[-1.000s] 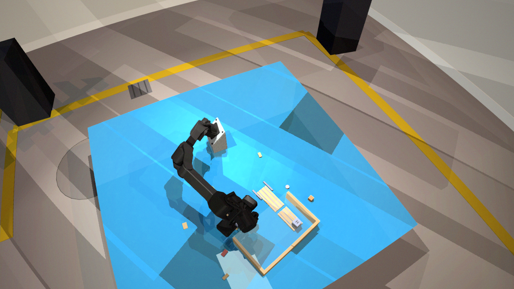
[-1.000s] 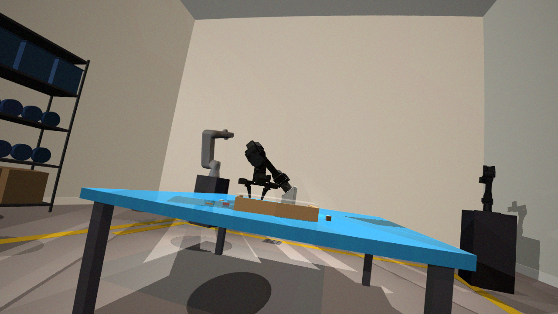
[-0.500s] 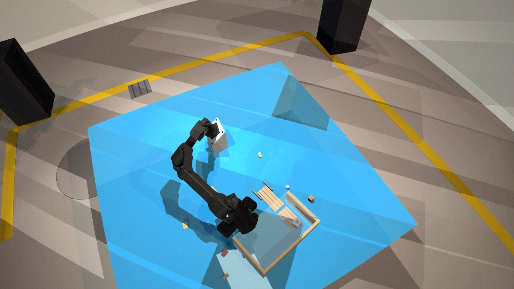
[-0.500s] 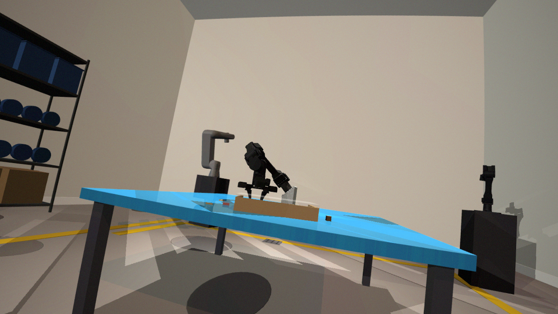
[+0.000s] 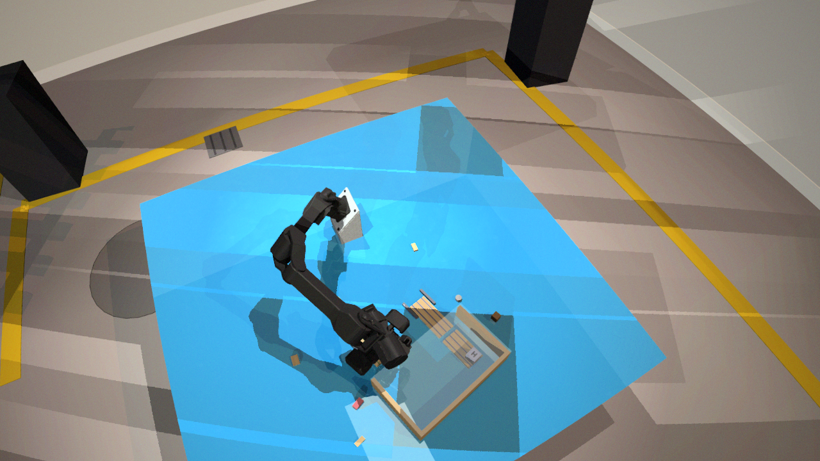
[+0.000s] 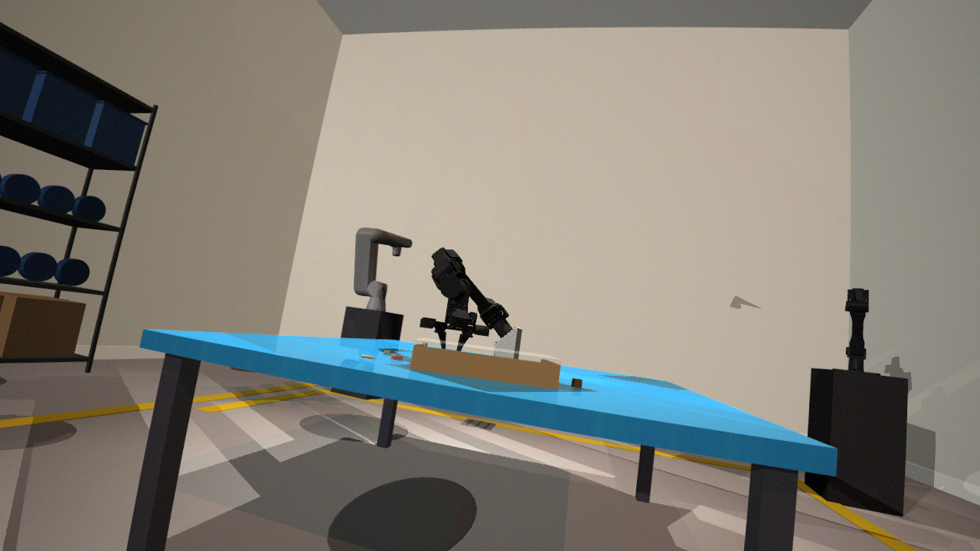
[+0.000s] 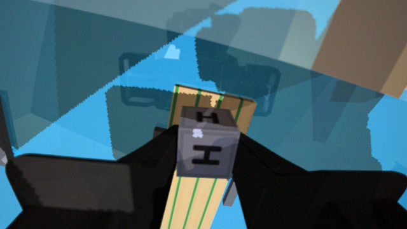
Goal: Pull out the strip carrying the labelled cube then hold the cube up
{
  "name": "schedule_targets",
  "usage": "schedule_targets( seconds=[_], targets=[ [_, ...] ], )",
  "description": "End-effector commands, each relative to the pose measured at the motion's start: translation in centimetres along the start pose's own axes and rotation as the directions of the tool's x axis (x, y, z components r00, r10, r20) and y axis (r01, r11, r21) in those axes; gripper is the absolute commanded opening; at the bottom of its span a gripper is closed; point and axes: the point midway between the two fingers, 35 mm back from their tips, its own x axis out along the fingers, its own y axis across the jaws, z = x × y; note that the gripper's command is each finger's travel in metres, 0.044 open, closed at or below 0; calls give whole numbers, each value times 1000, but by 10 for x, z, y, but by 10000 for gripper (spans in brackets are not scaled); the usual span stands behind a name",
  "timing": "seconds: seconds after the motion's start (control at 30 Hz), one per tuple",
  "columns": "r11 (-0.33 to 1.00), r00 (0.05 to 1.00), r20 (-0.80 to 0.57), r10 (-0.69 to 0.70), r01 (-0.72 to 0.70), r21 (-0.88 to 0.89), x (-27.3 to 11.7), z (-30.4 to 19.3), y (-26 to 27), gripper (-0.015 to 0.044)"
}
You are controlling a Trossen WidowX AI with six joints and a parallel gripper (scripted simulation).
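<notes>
The grey cube lettered H (image 7: 207, 152) sits clamped between the black gripper's (image 5: 378, 363) (image 6: 453, 349) (image 7: 208, 152) fingers, above the green-striped wooden strip (image 7: 195, 203), apparently gripped by opposite sides for lifting. Whether it touches the strip is hard to tell; the arm hides it from above.

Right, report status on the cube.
Gripper shut on labelled cube. Cube over the green-striped strip, lift unconfirmed. Clear panel's edge just beyond; nothing seen directly above cube.
</notes>
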Motion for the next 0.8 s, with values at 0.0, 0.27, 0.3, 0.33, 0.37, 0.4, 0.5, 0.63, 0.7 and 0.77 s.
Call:
schedule_targets(
  seconds=[0.0, 0.27, 0.3, 0.33, 0.37, 0.4, 0.5, 0.63, 0.7, 0.77],
  targets=[
    [1000, 1000, 5, -1, 1, 0, -13, -10, 7, 0],
    [1000, 1000, 4, -1, 1, -3, -32, -34, 23, 0],
    [1000, 1000, 3, -1, 1, -3, -34, -37, 25, 0],
    [1000, 1000, 3, -2, 2, -3, -36, -40, 26, 0],
    [1000, 1000, 3, -2, 2, -4, -37, -42, 27, 0],
    [1000, 1000, 3, -2, 2, -4, -37, -42, 28, 0],
    [1000, 1000, 3, -2, 2, -4, -37, -44, 29, 0],
    [1000, 1000, 3, -1, 1, -4, -38, -54, 36, 0],
    [1000, 1000, 3, -1, 1, -5, -39, -60, 40, 0],
    [1000, 1000, 3, -1, 1, -5, -39, -66, 44, 0]
  ],
)
